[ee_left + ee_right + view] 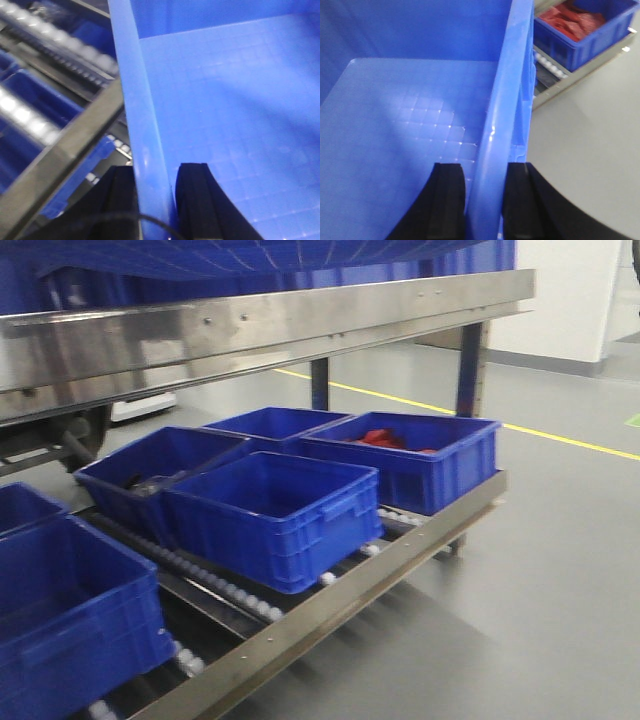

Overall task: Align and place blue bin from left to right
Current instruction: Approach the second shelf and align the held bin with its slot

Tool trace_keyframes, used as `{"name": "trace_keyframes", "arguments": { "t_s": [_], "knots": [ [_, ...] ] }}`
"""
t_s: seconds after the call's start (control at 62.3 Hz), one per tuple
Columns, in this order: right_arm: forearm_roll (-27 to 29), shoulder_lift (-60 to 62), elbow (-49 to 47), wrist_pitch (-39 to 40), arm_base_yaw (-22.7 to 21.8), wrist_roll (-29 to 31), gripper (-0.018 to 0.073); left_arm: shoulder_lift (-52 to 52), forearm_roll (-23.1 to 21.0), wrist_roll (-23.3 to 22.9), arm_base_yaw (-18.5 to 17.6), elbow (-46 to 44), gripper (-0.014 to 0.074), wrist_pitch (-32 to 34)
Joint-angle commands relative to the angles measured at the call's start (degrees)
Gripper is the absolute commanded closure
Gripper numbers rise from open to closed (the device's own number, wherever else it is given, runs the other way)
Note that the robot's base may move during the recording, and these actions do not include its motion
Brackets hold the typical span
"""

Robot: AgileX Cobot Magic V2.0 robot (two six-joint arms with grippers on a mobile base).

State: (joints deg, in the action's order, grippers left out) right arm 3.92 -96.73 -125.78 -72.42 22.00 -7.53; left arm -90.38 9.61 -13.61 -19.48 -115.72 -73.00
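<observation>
Two pincers, left gripper [156, 171] and right gripper [483, 171], clamp blue bin [395, 115] walls; front view crops bin.

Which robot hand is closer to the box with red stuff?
Right. The right gripper clamps one wall of the blue bin, with the box of red stuff just past it. The left gripper clamps the opposite wall, farther away.

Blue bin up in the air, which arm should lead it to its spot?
Probably the right. The right end effector pinches a wall of the blue bin with open floor beside it, so there is room that way. The left end effector pinches the other wall beside the rack rail.
</observation>
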Motion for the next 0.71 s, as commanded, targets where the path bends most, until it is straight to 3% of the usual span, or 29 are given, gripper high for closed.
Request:
{"name": "trace_keyframes", "arguments": {
  "t_s": [0.0,0.69],
  "knots": [
    [-0.25,1.44,-0.82,5.65,-0.07,1.57,0.0627,1.25,0.03,1.48,-0.44,-0.76,0.0606,4.16],
    [-0.25,1.44,-0.82,5.65,-0.07,1.57,0.0627,1.25,0.03,1.48,-0.44,-0.76,0.0606,4.16]
  ]
}}
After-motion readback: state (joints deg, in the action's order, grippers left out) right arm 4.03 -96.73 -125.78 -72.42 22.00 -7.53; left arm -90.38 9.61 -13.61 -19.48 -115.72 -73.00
